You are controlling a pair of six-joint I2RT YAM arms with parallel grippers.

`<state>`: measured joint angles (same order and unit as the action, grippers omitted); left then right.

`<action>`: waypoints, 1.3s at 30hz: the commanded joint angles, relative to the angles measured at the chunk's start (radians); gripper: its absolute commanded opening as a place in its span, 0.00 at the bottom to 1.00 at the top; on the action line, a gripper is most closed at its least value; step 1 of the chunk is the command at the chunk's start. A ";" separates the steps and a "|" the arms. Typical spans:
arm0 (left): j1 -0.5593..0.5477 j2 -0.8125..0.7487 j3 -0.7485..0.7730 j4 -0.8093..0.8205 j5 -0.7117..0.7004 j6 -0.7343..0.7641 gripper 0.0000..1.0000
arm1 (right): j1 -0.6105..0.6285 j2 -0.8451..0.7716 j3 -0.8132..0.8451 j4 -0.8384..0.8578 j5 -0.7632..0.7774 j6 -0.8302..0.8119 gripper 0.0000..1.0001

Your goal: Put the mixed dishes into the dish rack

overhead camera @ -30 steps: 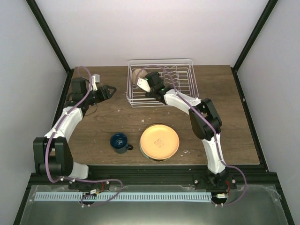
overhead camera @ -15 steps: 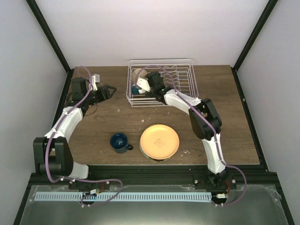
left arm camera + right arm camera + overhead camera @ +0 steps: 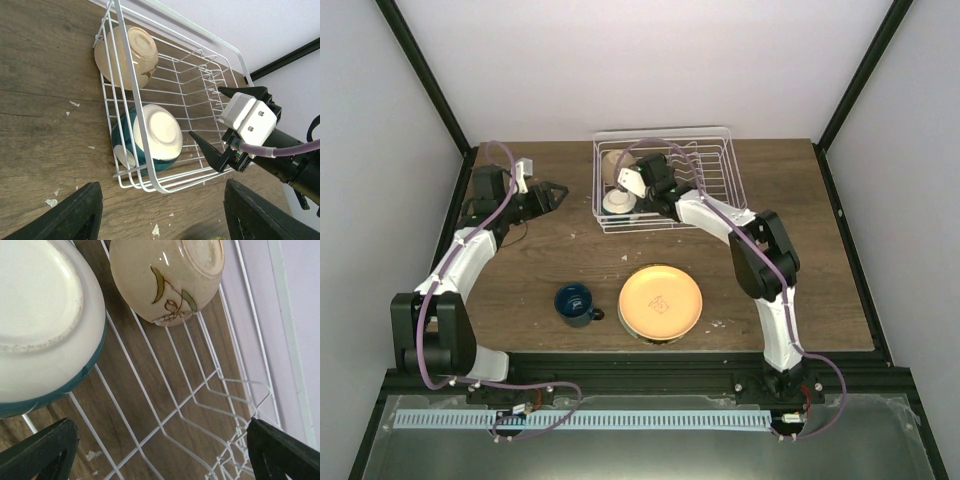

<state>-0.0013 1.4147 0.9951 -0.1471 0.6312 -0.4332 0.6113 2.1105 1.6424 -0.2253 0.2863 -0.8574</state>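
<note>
**Rack.** The dish rack (image 3: 715, 185) stands at the far middle of the table (image 3: 820, 260). Two dishes lie in its left end, both bottom up. The cream bowl (image 3: 127, 56) is in the far corner. The white bowl with blue outside (image 3: 152, 132) is in the near corner, tilted, with its rim against the rack's side wires.

**Not yet loaded.** The dark blue mug (image 3: 576, 303) and the orange-yellow plate (image 3: 661, 303) sit near each other on the table's near half, well apart from the rack.

**Grippers.** The right gripper (image 3: 205, 112) hangs over the rack just beside the blue bowl, jaws spread wide and holding nothing. The left gripper (image 3: 555, 190) hovers left of the rack, also spread and empty.

**Risks, as judged.**
- The lower right finger points toward the tilted bowl. A sideways pull-out could knock it, so that it rolls onto the cream bowl or rocks against the wires.
- A low exit could catch a fingertip in the wire grid and drag the rack.
- The plate lies flat, so a poor edge grip may let it slip.
- The plate must go in upright between the prongs on the right, or it will topple.
</note>
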 commanded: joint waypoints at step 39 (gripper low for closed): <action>-0.280 -0.354 -0.126 -1.020 -0.433 -0.006 0.66 | -0.202 -0.041 0.534 -0.495 -0.160 0.901 0.88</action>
<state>-0.2749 1.0561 0.8963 -1.1217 0.2039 -0.4145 0.4030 2.1044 2.1574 -0.6868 0.1123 0.0170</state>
